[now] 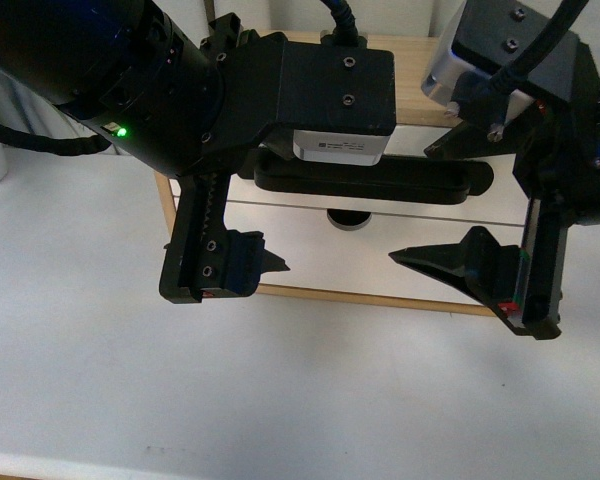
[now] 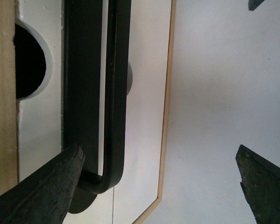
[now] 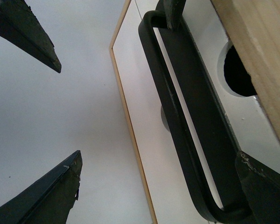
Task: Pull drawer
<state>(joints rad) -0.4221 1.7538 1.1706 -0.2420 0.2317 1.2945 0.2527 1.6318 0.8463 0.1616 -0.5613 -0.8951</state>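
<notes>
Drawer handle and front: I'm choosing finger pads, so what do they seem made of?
Bar handle: looks like black-coated metal with a satin finish; the bent corner is smooth with a soft sheen, though plastic is possible. Drawer front: white painted or laminated board, matte and even, no grain showing. Wooden edge beside the notch: bare pale wood with faint grain.

Black arms (image 1: 100, 70), ribbed cables (image 1: 40, 140), green LED (image 1: 121, 130), white label (image 1: 340, 148), pointed matte pincer fingers (image 1: 450, 262).
</notes>
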